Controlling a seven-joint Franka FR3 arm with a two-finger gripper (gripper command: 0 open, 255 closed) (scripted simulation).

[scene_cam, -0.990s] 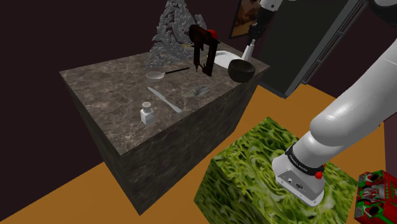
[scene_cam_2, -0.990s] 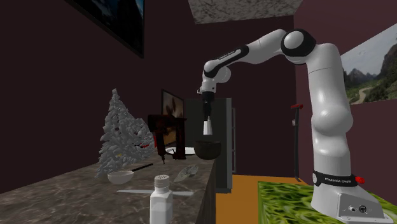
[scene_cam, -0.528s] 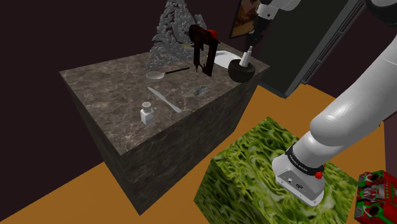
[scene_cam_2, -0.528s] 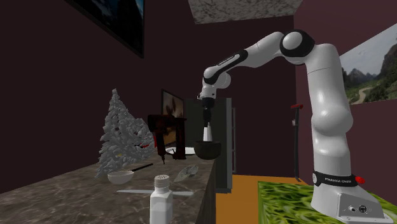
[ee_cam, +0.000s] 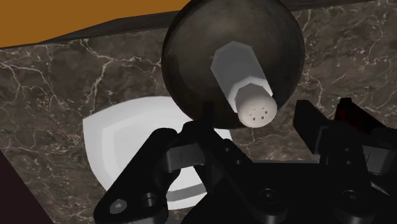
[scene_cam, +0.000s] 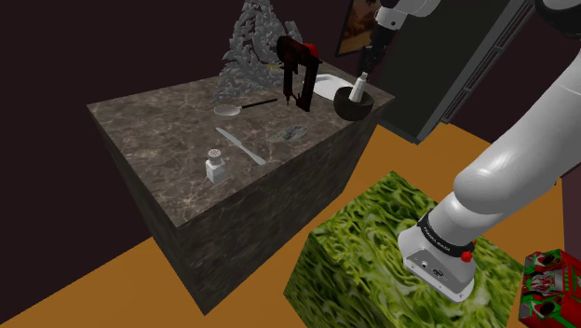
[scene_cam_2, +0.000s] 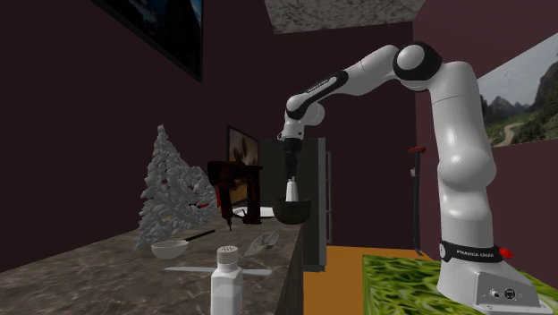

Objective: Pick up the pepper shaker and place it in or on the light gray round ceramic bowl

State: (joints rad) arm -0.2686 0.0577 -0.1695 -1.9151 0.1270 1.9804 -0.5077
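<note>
The dark round bowl [ee_cam: 191,57] sits at the far corner of the dark veined marble counter [scene_cam: 158,121], close to its edge. It holds one thing, the pale grey pepper shaker [ee_cam: 245,76], a faceted body with a rounded white cap pierced by small holes. The shaker's base rests inside the bowl and its cap rises above the rim towards the hand.

The black gripper [ee_cam: 254,127] hangs directly over the bowl. Its fingers [ee_cam: 207,124] are spread wide, one on each side of the cap, and neither touches it, so the shaker is not being gripped. In the second exterior view the gripper [scene_cam_2: 290,170] is just above the shaker [scene_cam_2: 291,190], which stands up out of the bowl [scene_cam_2: 291,212].

A white shallow dish [ee_cam: 121,140] with rounded corners lies on the counter just beside the bowl. From this angle it is hard to say whether the two touch. A small white capped bottle [scene_cam: 216,168] stands well apart from them, nearer the counter's front.
</note>
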